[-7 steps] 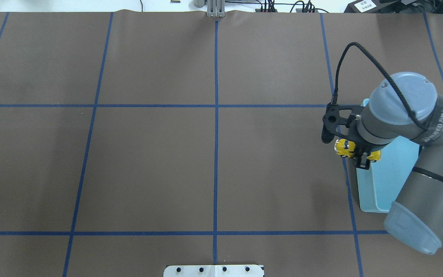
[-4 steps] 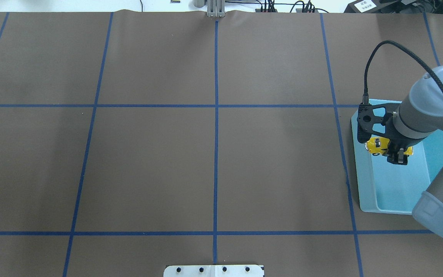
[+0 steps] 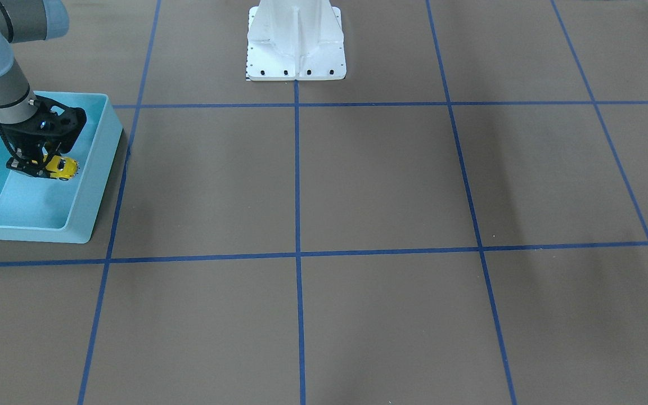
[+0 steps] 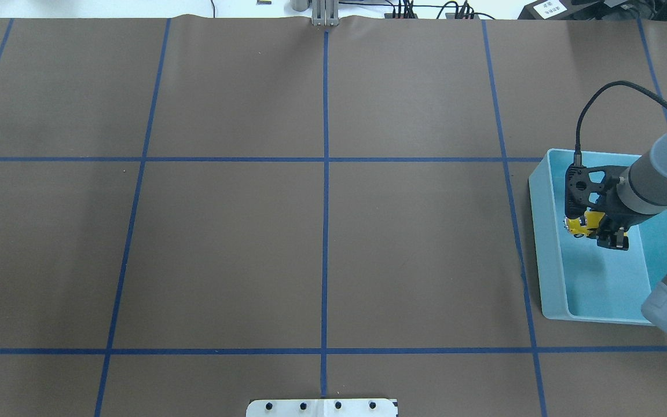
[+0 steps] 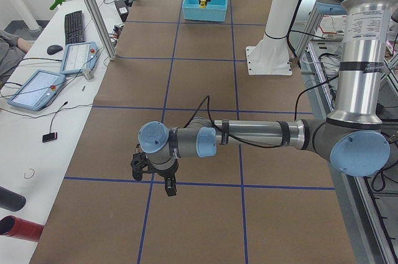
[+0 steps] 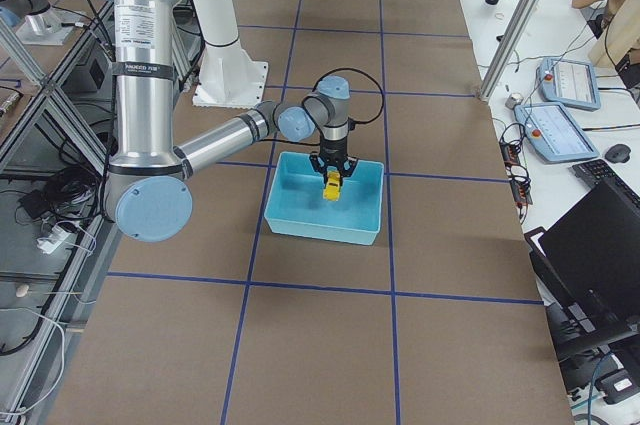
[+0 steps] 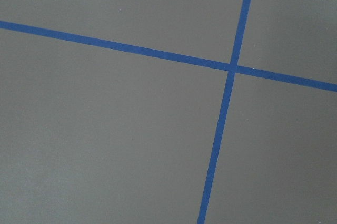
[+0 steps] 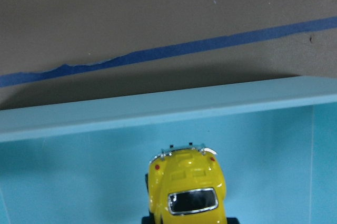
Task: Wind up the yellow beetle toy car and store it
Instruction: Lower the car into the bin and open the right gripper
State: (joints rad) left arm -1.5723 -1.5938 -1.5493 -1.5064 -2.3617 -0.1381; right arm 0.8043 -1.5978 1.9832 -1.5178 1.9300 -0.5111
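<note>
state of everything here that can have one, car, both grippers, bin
yellow beetle toy car, gripped, held over the bin's floor, not yet released
right gripper, shut on the car
left gripper, open or shut cannot be told
light blue bin, upright, open top

Blue bin walls around the right gripper, open overhead, white pedestal at table's robot side

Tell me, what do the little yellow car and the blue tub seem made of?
The yellow beetle toy car: glossy paint, chrome-like trim; die-cast metal or hard plastic. The light blue bin: probably moulded plastic; matte, uniform colour, smooth rim.
</note>
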